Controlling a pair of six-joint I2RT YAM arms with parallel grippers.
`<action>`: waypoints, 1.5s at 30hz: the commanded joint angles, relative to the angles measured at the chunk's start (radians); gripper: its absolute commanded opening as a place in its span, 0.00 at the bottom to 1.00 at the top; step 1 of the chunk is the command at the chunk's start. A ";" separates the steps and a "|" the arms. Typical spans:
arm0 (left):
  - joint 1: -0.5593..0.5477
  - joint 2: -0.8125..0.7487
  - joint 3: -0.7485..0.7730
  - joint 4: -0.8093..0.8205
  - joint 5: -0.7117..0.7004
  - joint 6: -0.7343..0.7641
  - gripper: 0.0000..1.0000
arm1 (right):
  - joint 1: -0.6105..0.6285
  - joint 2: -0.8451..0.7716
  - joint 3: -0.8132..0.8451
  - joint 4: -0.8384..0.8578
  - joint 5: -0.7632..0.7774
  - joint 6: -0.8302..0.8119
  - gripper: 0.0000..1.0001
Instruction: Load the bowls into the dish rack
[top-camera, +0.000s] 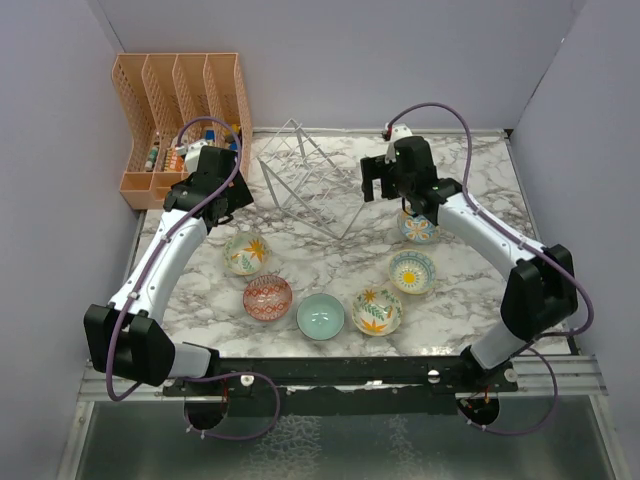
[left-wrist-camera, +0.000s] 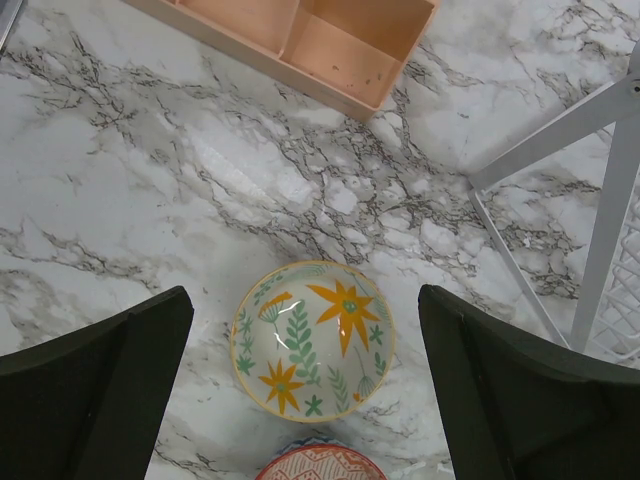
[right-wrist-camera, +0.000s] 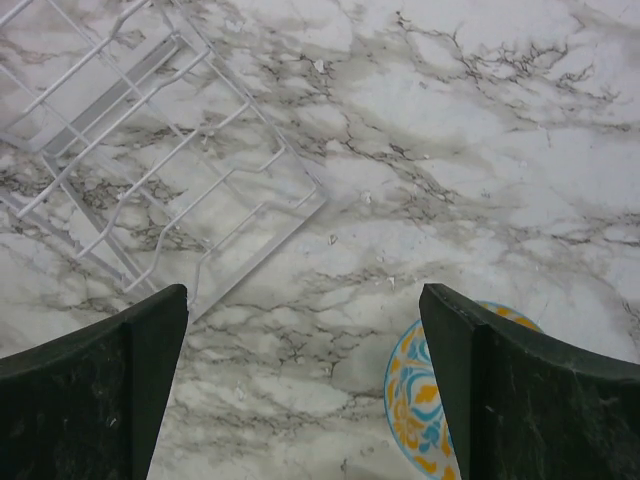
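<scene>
Finds all six bowls upright on the marble table (top-camera: 470, 170), outside the dish rack (top-camera: 305, 178), in a close-set arc at the rack's 6 o'clock.

Records, from 9 o'clock round to 3 o'clock of that arc: leaf-print bowl (top-camera: 246, 252), red-patterned bowl (top-camera: 267, 296), teal bowl (top-camera: 320, 316), flower-print bowl (top-camera: 377, 310), yellow-sun bowl (top-camera: 412, 271), blue-patterned bowl (top-camera: 417, 229).

Places the left gripper (left-wrist-camera: 302, 300) at the rack's 9 o'clock, above the table, with fingers (left-wrist-camera: 100, 390) spread wide and nothing between them. Locates the leaf-print bowl under the gap, centred and slightly toward 6 o'clock in the left wrist view, clear of both fingers. Notes the red-patterned bowl's rim just beyond at 6 o'clock, and rack wire at 3 o'clock.

Places the right gripper (right-wrist-camera: 302, 295) at the rack's 3 o'clock, likewise raised, fingers wide apart, gripping nothing. Locates the blue-patterned bowl at 5 o'clock in the right wrist view, partly hidden behind one finger, with a rack corner at 10 o'clock.

Notes an orange organizer (top-camera: 180, 120) at the rack's 10 o'clock, at the table's far left corner.
</scene>
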 joint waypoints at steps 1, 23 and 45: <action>-0.002 -0.016 0.016 0.026 0.003 0.037 0.99 | 0.002 -0.118 -0.017 -0.179 -0.017 0.038 1.00; -0.001 -0.165 -0.026 0.145 0.311 0.247 0.99 | 0.002 -0.049 0.023 -0.511 0.127 0.249 0.96; -0.001 -0.260 -0.029 0.053 0.278 0.234 0.99 | 0.001 0.273 0.089 -0.391 0.324 0.192 0.49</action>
